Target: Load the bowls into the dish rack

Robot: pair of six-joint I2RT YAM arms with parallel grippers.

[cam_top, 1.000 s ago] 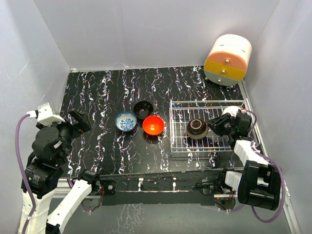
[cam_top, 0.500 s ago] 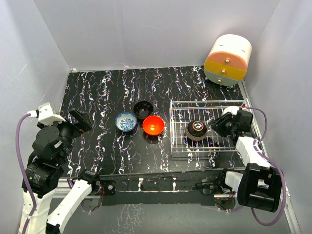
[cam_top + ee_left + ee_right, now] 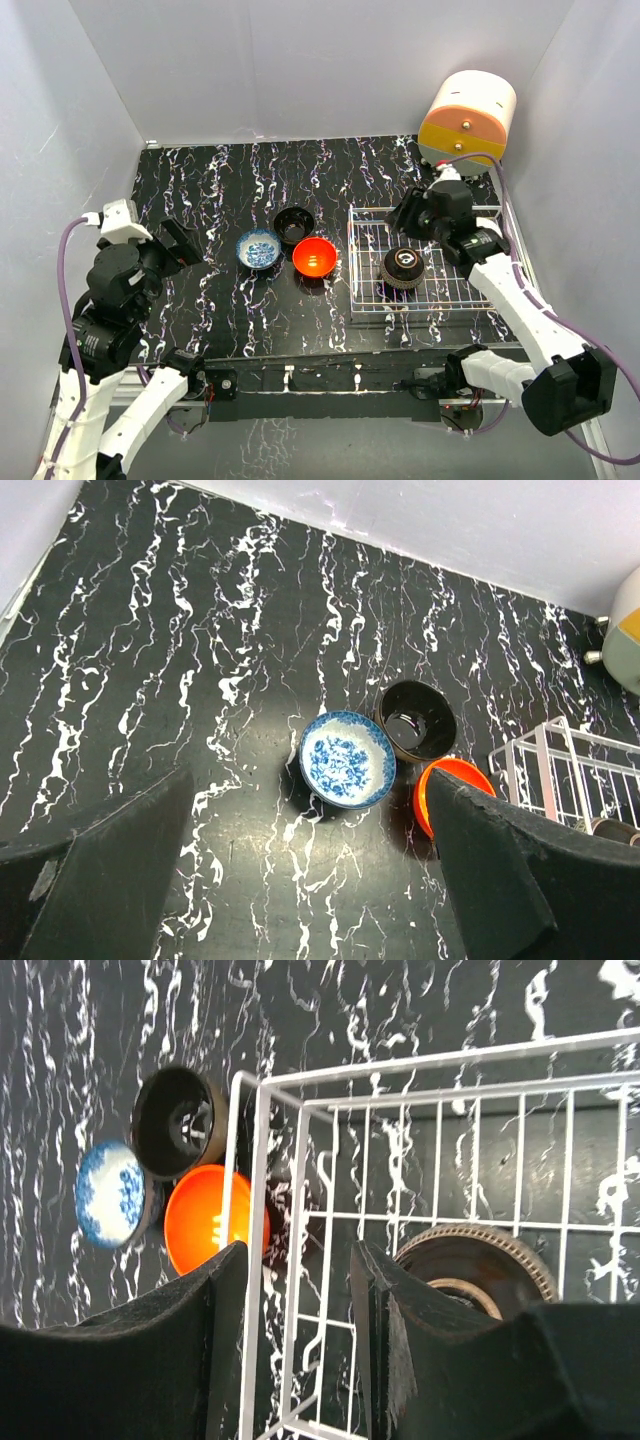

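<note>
Brown bowl (image 3: pixel 402 267) lies upturned in the dish rack (image 3: pixel 445 288); blue bowl (image 3: pixel 258 247), black bowl (image 3: pixel 294 222) and red bowl (image 3: pixel 314 256) cluster on the table (image 3: pixel 220 180) left of the rack. Right pincer (image 3: pixel 400 217), apart and empty, hovers over the rack's far-left corner; left pincer (image 3: pixel 178 243) gapes farther left.

Dead ahead between the jaws of my left gripper (image 3: pixel 310 785) sits the left bowl (image 3: pixel 347 759) on the table (image 3: pixel 150 630). The rear bowl (image 3: pixel 418 720) is just beyond it to the right. The rack-side bowl (image 3: pixel 450 788) lies off the right jaw, just before the dish rack (image 3: pixel 548 765). Under my right gripper (image 3: pixel 297 1250) is a rack corner. The racked bowl (image 3: pixel 480 1260) lies inside, off the right jaw, and the loose three lie off the left. The cabinet (image 3: pixel 467 122) stands behind the rack.
</note>
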